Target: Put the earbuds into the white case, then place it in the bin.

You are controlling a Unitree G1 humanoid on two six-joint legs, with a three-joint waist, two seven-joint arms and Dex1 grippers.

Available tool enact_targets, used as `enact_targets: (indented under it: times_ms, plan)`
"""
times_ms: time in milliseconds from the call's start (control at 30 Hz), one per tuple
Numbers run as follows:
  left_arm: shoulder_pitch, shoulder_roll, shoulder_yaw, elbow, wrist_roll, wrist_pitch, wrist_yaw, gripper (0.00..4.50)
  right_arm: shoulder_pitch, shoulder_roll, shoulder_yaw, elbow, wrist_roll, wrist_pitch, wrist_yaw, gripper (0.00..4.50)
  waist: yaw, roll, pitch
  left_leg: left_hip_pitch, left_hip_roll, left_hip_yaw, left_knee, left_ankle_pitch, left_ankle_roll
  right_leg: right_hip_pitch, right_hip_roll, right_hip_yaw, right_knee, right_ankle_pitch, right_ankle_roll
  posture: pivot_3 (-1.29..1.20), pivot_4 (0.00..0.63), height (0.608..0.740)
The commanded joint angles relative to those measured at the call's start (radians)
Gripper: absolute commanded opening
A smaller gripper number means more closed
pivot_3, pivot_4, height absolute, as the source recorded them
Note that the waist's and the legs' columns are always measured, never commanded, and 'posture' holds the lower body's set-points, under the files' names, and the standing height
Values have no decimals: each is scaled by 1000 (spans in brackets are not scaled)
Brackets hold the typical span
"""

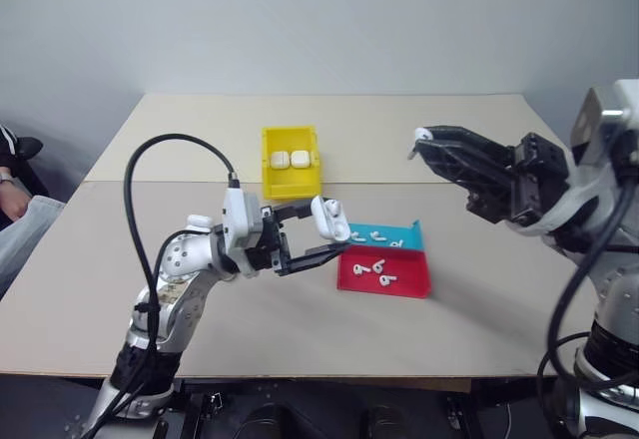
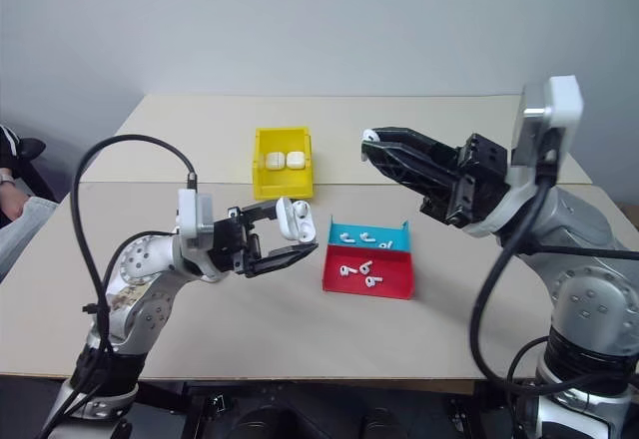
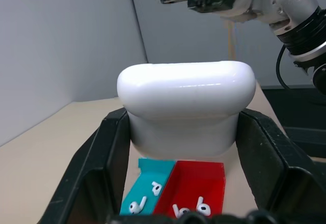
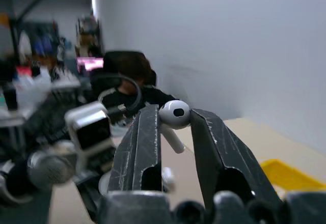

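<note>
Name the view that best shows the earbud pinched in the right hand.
Right wrist view: the earbud sits close up between the right hand's fingers. Both eye views show it as a white speck at that hand's tip.

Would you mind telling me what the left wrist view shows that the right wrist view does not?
Left wrist view alone: the white case clamped in the left gripper, above the cyan-and-red tray of loose earbuds.
Right wrist view alone: one earbud pinched by the right gripper, and a corner of the yellow bin.
Both: the tan table and grey wall.
</note>
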Motion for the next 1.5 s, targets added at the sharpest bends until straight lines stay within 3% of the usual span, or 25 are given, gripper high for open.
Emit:
enact_targets:
  times_ms: [33,167,467,767,1367,1500]
  plan:
    - [-52,-34,-6,3,-26,4,-5,2792,48,-36,-5,-100,138,20,-127,887,4,0,0,-1,0,0,0,0,0,-1,0,0,-1,0,0,0,150,740]
    - [-74,-39,-1,-10,-56,24,-38,2792,52,-77,26,-103,271,22,-235,887,3,0,0,-4,-1,0,1,0,1,-2,-1,0,-1,0,1,0,150,740]
    - [-79,-16,3,-18,-61,18,-88,2792,92,-185,88,-131,402,18,-255,887,4,0,0,-4,-1,-1,1,0,1,-2,0,-1,-2,0,1,0,150,740]
    - [-74,-12,5,-71,-76,57,-61,2792,102,-180,188,-127,301,4,-245,887,5,-1,0,-5,-1,-4,1,0,1,-2,0,-1,-2,0,1,0,150,740]
    - [-66,-17,3,-65,-51,47,-62,2792,128,-168,234,-155,165,-11,-183,887,5,-1,0,-5,-1,-5,1,0,1,-2,0,-1,-2,0,1,0,150,740]
    - [-66,-14,4,-64,-50,52,-60,2792,140,-179,249,-189,102,-15,-148,1876,5,-1,0,-5,-1,-5,1,0,1,-2,0,-1,-2,0,1,0,150,740]
